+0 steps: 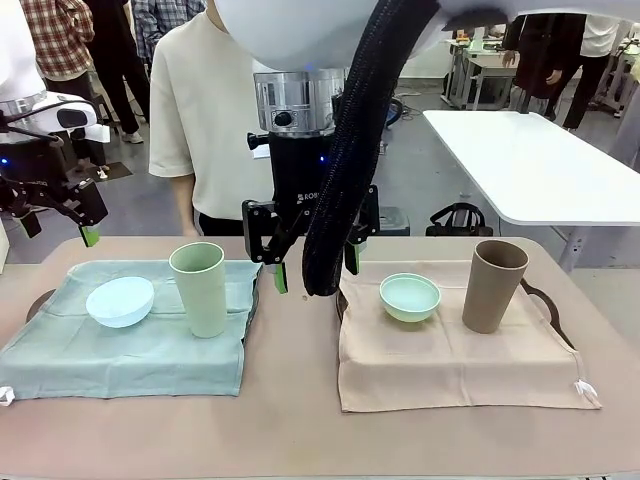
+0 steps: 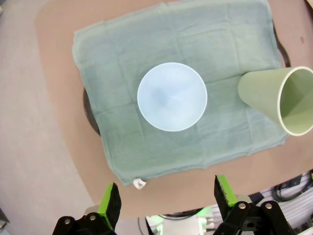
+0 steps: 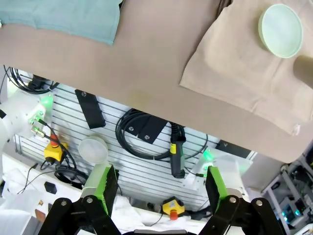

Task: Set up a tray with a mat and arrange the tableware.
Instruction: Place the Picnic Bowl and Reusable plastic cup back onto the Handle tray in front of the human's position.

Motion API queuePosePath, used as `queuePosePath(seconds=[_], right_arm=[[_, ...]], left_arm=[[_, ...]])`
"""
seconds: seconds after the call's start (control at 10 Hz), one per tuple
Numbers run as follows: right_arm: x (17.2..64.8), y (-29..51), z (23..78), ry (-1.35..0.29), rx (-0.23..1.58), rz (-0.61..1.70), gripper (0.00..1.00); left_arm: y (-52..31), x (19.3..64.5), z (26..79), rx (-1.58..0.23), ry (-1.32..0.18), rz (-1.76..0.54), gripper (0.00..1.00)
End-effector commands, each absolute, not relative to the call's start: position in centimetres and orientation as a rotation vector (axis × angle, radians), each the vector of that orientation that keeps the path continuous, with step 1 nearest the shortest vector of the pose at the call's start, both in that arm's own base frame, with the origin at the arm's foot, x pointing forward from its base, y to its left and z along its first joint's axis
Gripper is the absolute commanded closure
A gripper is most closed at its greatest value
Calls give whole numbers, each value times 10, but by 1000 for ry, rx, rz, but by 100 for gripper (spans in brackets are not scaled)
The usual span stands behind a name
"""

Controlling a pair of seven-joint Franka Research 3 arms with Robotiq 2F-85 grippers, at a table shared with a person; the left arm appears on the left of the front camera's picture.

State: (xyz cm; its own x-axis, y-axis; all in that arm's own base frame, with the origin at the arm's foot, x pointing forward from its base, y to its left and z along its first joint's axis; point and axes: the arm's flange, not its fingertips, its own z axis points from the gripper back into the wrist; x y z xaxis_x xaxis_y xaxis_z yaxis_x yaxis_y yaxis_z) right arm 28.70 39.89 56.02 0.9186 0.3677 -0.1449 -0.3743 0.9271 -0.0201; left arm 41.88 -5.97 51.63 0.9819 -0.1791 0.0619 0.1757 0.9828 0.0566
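My left claw (image 1: 62,222) is released: its green pads stand wide apart with nothing between them, raised by the desk's (image 1: 290,400) near left corner. In the left wrist view the same claw (image 2: 166,200) looks straight down past the desk's edge onto the left setting.

My right claw (image 1: 312,262) is likewise released, jaws spread and grasping nothing, raised at the middle of the desk's near edge. In the right wrist view the claw (image 3: 159,183) hangs past the desk's near edge.

Left setting: a teal mat (image 1: 120,345) covers a dark tray (image 1: 38,302), of which only the rim shows at the mat's left and right sides. On the mat:
- the pale blue bowl (image 1: 120,301), upright, toward the mat's far left part, nothing inside it;
- the light green tumbler (image 1: 199,288), upright, just beside the bowl on its right, near the mat's far right corner; nothing visible inside it.

Right setting: a beige mat (image 1: 450,360) covers a second dark tray (image 1: 545,300), its rim showing at the right side. On the mat:
- the mint green bowl (image 1: 410,296), upright, near the mat's far edge, nothing inside it;
- the brown tumbler (image 1: 494,285), upright, to the bowl's right, apart from it; I cannot tell its contents.

A person (image 1: 215,110) in a cream shirt stands at the desk's far edge.
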Motion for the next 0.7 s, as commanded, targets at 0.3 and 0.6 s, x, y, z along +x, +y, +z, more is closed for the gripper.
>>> queuePosePath(seconds=[0.3, 0.6], right_arm=[[286, 398, 558, 138, -25, 401, 6], [284, 363, 563, 185, 110, 481, 6]], left_arm=[[-59, 421, 518, 62, -72, -188, 0], [-50, 413, 519, -75, -32, -269, 0]])
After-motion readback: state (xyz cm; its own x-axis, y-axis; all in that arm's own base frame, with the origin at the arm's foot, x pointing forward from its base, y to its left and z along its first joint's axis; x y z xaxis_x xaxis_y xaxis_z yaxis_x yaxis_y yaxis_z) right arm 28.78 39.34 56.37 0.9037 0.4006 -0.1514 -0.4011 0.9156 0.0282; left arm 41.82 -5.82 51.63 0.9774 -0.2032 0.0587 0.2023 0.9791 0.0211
